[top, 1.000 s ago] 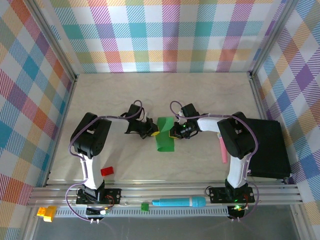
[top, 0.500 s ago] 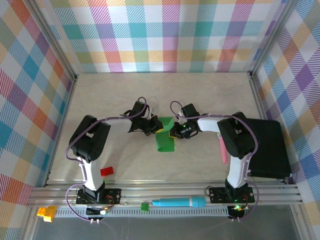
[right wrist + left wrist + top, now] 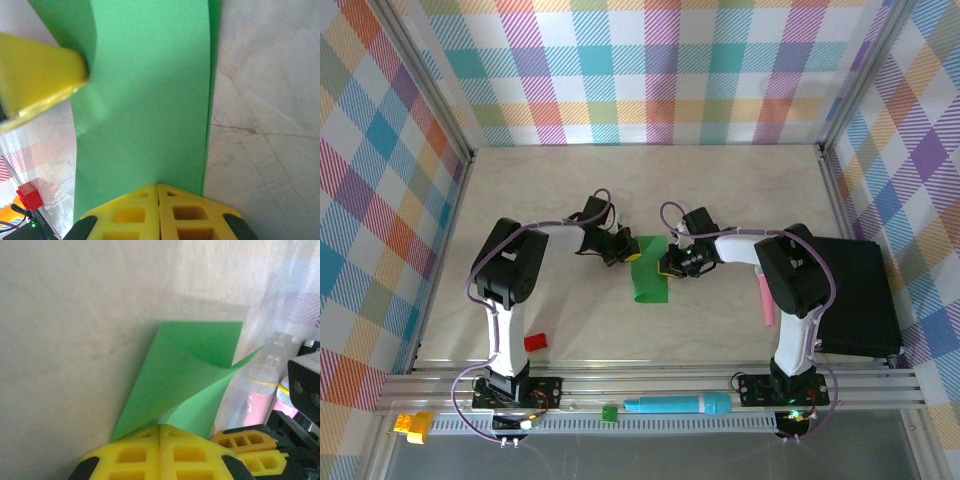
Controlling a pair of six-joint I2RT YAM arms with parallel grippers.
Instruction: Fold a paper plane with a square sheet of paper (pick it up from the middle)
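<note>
Where the desk (image 3: 740, 190) is bare near its middle, I have both claws meeting over the paper from either side. The square sheet of paper (image 3: 649, 282), bright green and creased into a narrower strip, lies lengthwise toward my bases, with its far end between the two claws.

My left claw (image 3: 160, 447) is squeezed fully together, and a layer of the paper runs right into the seam between its yellow tips. That layer is lifted off the strip as a flap and ends in a sharp corner over by the right arm.

My right claw (image 3: 158, 202) is closed tight as well, with its tips down on the strip and the paper lying flat beneath them. Whether it pinches the sheet or only presses on it, I cannot tell. From the right wrist, one of the left fingers (image 3: 40, 75) shows touching the paper's edge, which curls up against it.

A red block (image 3: 534, 342) lies on the desk by my left arm, well apart from the paper. A teal marker (image 3: 677, 404) and a tiny green block (image 3: 609, 412) lie on the front rail.
</note>
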